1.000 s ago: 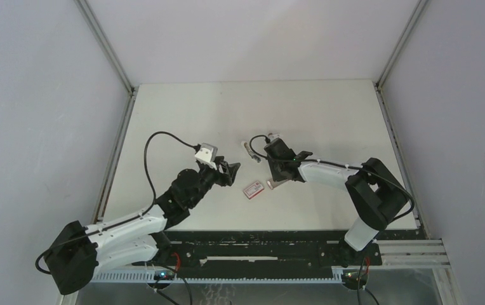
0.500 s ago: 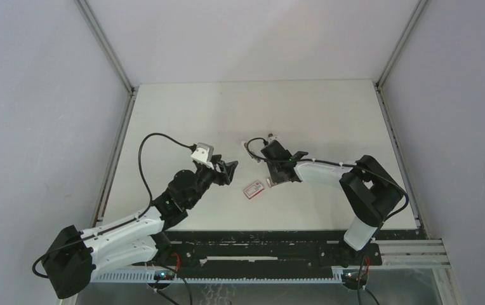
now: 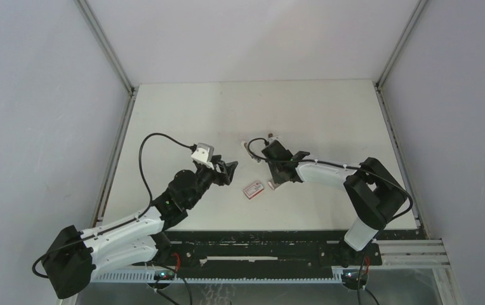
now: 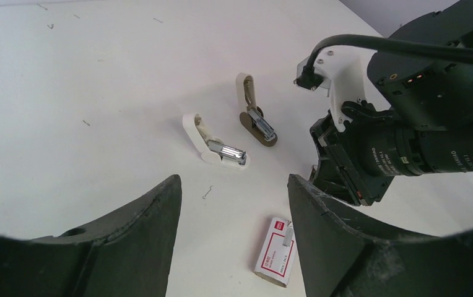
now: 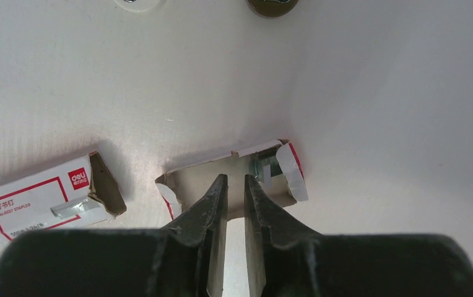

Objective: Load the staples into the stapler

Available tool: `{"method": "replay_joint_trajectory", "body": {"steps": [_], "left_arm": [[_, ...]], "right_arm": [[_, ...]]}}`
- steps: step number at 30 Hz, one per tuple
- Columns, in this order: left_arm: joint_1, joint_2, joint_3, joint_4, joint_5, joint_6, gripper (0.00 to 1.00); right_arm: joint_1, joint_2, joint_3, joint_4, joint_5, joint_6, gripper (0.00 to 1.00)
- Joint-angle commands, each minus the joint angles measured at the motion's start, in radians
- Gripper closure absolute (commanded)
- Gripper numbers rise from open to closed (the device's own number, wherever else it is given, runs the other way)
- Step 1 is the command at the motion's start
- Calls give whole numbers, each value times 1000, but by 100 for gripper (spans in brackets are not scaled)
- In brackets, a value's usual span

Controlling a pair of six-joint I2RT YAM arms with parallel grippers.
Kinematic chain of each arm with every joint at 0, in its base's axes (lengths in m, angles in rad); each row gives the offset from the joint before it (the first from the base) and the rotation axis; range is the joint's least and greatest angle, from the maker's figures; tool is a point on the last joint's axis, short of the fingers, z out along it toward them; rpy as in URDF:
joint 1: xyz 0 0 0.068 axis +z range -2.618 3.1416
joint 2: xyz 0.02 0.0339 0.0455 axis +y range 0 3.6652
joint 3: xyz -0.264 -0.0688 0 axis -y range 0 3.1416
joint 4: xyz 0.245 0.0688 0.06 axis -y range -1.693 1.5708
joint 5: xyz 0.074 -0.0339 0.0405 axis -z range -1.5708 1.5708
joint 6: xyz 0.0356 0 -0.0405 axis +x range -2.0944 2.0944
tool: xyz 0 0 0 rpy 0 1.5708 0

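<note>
Two open staplers lie on the table: one white and one with a brown base (image 4: 257, 121), both with shiny metal (image 4: 216, 143); they show small in the top view (image 3: 251, 150). The staples (image 5: 265, 168) sit in the right end of an open cardboard tray (image 5: 194, 179). My right gripper (image 5: 234, 178) hovers over the tray, jaws almost closed with a thin slit and nothing seen between them. My left gripper (image 4: 234, 182) is open and empty, left of the red-and-white sleeve (image 4: 276, 252).
The sleeve (image 5: 36, 201) lies left of the tray with a grey staple strip (image 5: 70, 207) printed on top. Several loose staples lie on the table. The right arm's wrist (image 4: 407, 148) is close to my left gripper.
The left gripper has shifted slightly back and left. The right gripper has moved a little back and left over the tray. The box and staplers have not moved.
</note>
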Motion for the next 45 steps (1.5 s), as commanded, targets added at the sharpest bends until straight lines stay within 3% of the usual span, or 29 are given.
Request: {"method": "replay_joint_trajectory", "body": {"steps": [1,8,22,37,45], "left_arm": [[3,-15,-23,23,-21,15,32],[3,-13,-21,23,-17,9,32],[3,-13,-20,18,-16,6,32],[3,-11,-20,18,-18,6,32],[3,-7,-18,18,-17,4,32]], "right_arm": [[11,-75,32,-7,19,19,85],[1,-102,33,-22,52,8,77],[-62,-16,41,6,-14,4,78],[-72,13,45,12,-29,4,85],[-71,-52,82,-58,-13,-11,89]]}}
